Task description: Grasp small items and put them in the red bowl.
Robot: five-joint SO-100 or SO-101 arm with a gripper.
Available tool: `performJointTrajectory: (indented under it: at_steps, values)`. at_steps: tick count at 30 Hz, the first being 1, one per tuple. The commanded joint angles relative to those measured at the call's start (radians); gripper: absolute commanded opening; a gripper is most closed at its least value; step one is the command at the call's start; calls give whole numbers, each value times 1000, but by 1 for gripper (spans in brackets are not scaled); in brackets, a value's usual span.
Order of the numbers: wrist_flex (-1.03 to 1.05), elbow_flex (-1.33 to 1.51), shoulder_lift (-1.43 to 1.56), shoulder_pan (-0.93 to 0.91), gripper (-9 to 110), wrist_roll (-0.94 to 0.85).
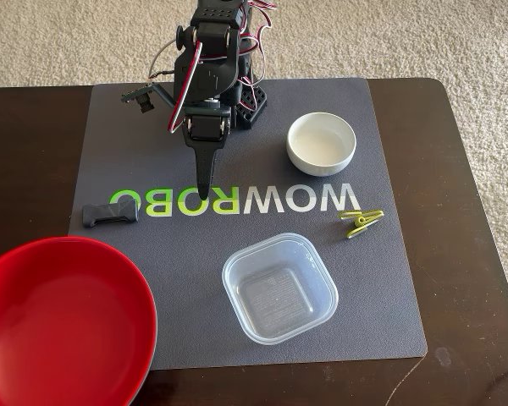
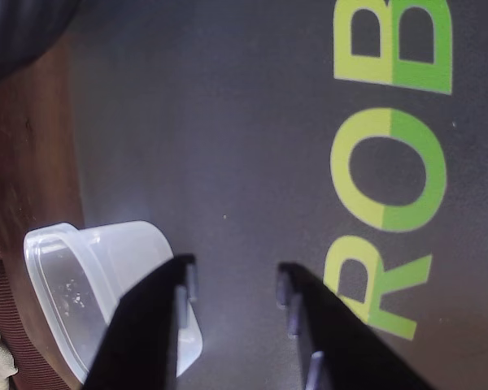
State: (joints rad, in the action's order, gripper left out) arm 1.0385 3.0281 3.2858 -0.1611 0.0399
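Note:
The large red bowl sits at the front left, half on the mat. A black oblong clip lies on the mat's left side, just behind the bowl. Front of centre stands a clear square tub, also seen in the wrist view beside the left finger. A small white bowl stands at the back right, and a yellow-green clothespin lies right of the lettering. My gripper points down at the mat's middle, clear of all items. In the wrist view the gripper is open and holds nothing.
A dark grey mat with WOWROBO lettering covers most of the dark wooden table. The arm's base stands at the mat's back edge. Beige carpet lies beyond the table's edges.

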Motion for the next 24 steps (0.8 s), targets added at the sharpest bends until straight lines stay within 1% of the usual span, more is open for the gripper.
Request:
performJointTrajectory:
  at_steps: [1,18,21,23,24]
  values:
    - [-15,-3,6,14,12,5]
    - [-15,-3,6,18,12,12]
    - [-15,-3,6,87,13,78]
    - [-94,18,8,120,13,77]
    - [-94,18,8,133,13,77]
